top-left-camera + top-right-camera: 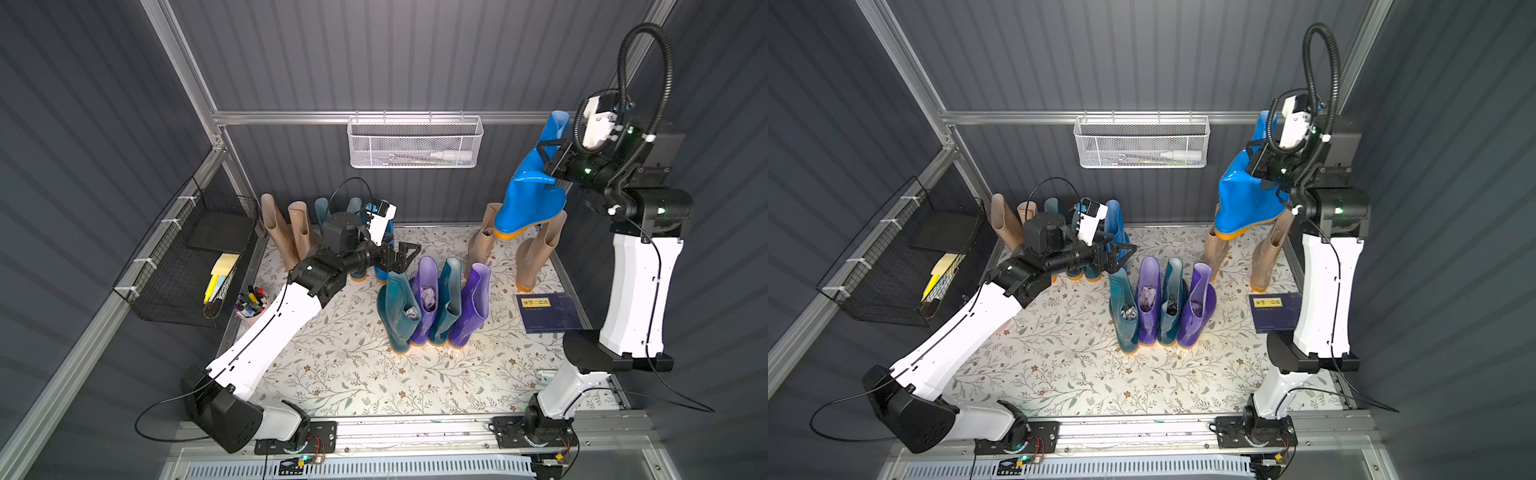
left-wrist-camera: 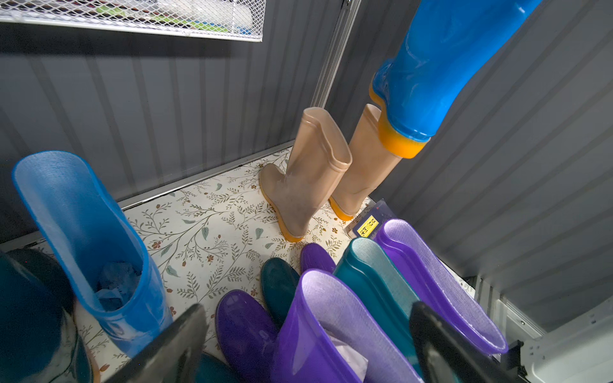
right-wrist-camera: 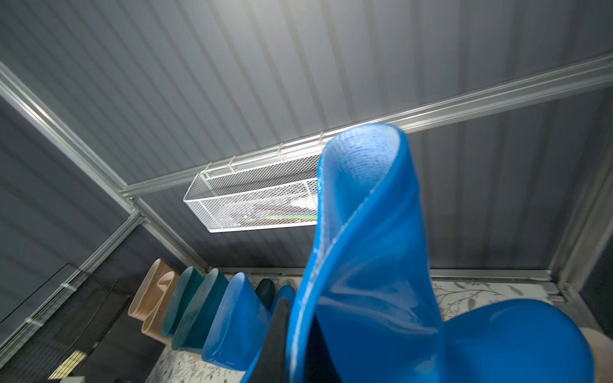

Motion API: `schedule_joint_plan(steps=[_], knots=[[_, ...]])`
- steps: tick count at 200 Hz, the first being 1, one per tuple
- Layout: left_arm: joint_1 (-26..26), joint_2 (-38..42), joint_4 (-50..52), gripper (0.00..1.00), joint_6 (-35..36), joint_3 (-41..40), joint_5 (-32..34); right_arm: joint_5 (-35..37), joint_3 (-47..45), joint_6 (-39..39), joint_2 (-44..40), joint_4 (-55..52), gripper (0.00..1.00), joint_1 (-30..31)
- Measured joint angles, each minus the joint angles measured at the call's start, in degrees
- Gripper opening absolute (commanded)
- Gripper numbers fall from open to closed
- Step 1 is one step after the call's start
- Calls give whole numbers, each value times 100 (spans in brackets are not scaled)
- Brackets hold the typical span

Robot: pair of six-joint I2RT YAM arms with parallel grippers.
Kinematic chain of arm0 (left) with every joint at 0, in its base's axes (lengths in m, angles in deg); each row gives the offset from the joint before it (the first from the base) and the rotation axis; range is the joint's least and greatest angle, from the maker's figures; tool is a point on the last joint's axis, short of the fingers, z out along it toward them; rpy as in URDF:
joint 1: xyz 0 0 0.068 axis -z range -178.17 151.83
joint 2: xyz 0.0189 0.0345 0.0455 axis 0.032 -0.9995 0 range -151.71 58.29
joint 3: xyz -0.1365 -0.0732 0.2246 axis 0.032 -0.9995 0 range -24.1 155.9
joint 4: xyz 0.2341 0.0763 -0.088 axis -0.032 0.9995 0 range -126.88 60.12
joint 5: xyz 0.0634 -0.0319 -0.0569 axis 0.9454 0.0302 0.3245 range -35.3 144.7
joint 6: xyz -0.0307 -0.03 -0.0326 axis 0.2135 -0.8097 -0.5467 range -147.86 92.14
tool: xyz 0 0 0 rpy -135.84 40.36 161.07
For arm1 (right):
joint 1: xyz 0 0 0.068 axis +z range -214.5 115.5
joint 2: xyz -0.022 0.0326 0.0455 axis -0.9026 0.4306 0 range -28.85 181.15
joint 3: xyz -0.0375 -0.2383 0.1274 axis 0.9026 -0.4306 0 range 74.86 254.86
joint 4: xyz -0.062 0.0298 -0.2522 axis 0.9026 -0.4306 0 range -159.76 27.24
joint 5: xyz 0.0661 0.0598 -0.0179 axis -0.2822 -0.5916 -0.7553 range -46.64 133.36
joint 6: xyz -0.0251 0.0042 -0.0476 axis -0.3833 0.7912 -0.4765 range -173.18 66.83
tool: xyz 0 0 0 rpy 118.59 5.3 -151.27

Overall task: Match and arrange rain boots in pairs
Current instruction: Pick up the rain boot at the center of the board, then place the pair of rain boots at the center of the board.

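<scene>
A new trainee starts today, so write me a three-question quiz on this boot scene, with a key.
1. True or false: the right gripper holds a blue boot up in the air.
2. Which boots stand mixed together in the middle row?
A) beige and blue
B) teal boots and purple boots
C) all beige
3. Fill in: the left gripper is ____.
Key: 1 true; 2 B; 3 open.

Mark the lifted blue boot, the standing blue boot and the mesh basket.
lifted blue boot (image 1: 528,203): top view, foot.
standing blue boot (image 2: 69,202): left wrist view, shaft.
mesh basket (image 1: 415,146): top view, front wall.
</scene>
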Motion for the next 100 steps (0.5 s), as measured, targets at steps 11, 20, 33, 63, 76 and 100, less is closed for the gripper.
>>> schedule_joint_plan(steps=[11,20,33,63,76,100], knots=[[0,50,63,97,2,-4,46,2,0,-13,96,4,0,212],[0,105,111,97,2,-4,83,13,0,-31,181,22,0,407],[0,197,179,97,4,-4,144,13,0,-59,315,63,0,682],[0,413,280,97,20,-4,260,2,24,-63,595,214,0,1119],[0,507,284,97,31,-74,313,-13,42,-61,713,295,0,1220],[0,590,415,97,74,-181,413,-83,63,-26,911,437,0,1333]])
